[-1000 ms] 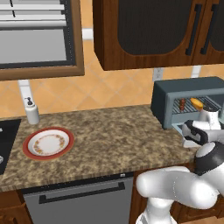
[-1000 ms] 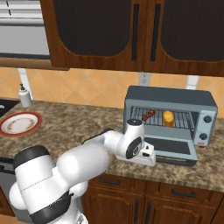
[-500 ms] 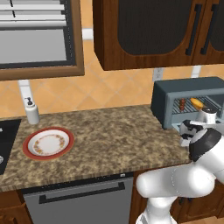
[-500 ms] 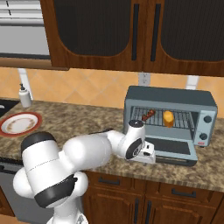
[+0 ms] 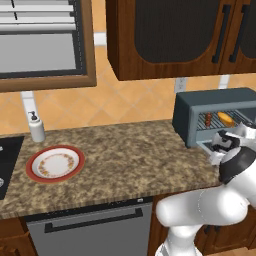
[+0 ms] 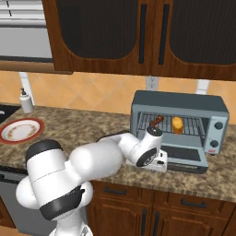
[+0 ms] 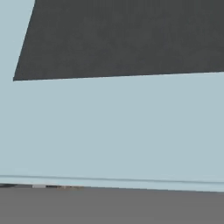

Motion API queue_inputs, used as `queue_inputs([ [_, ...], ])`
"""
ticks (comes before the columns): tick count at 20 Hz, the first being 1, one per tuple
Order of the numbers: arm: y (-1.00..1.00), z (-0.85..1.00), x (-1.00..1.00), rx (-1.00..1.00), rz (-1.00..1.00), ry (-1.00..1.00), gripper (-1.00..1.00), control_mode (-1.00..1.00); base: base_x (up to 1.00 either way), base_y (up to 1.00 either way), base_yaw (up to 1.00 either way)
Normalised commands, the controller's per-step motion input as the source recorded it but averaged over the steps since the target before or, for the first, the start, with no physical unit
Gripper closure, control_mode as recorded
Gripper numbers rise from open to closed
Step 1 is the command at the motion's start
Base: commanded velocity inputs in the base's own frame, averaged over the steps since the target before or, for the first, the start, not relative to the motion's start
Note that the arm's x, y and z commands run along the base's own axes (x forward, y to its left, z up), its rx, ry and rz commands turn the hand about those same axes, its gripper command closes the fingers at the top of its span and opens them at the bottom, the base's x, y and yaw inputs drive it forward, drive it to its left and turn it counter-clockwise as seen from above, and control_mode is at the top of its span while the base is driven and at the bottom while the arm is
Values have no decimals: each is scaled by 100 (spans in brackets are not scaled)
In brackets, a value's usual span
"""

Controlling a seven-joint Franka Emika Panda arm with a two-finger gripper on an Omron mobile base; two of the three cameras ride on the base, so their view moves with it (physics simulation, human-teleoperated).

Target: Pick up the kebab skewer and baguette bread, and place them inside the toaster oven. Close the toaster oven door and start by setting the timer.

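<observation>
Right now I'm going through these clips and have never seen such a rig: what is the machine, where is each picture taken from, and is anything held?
It is a white robot arm on a driving base in a rendered kitchen. Two pictures come from cameras on the base, behind the arm on each side; the third looks along the hand, close against the toaster oven door. On the counter stand a plate, a soap dispenser and the open toaster oven, with the kebab skewer and baguette bread on its rack. The gripper sits at the lowered door; whether it grips anything, I cannot tell.
</observation>
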Motion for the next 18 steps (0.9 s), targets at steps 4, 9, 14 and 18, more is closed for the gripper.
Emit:
queue_inputs([
  [4,5,44,55,0,-2,-49,-100,-100,0,0,0],
  [9,37,34,76,0,-7,-54,-100,-100,0,0,0],
  [14,56,4,98,0,-8,-46,-100,-100,0,0,0],
  [18,69,-11,84,-2,-8,-38,-100,-100,0,0,0],
])
